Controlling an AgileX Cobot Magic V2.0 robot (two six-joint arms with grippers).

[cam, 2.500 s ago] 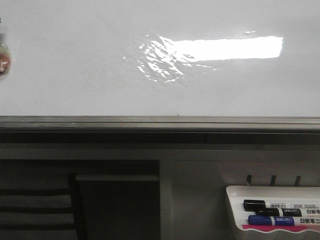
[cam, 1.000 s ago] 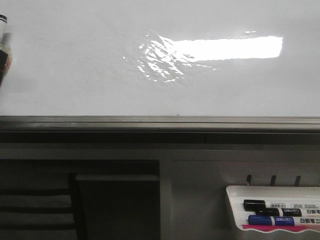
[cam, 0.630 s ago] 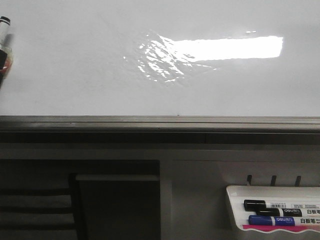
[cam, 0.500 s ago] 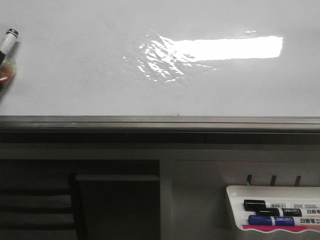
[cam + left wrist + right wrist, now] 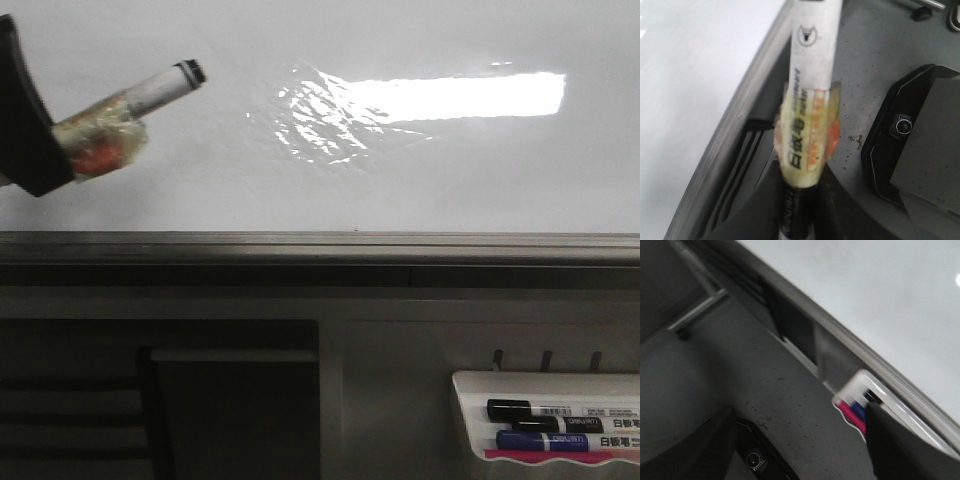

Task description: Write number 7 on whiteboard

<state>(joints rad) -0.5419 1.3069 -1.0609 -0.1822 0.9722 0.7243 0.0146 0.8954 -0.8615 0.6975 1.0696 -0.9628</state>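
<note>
Left gripper: clamping a taped marker; its dark body is showing at the front view's left edge, with the pen angling up and to the right.
Marker tip: hidden at the gripper's side, and it is unclear whether it is touching the whiteboard or hanging just in front of it.
Tape wrap: bulging around the barrel, so the pen may be sitting loose and could be twisting once pressed.
Number 7: not showing anywhere on the board; no stroke is visible yet.
Risk: if a cap is covering the tip, nothing will be marking; pressing too hard could be pushing the pen back through the grip.
Glare: washing out part of the surface, possibly hiding faint ink.
Right gripper: apart; one dark finger is appearing at the lower left and one beside the marker tray.
</note>
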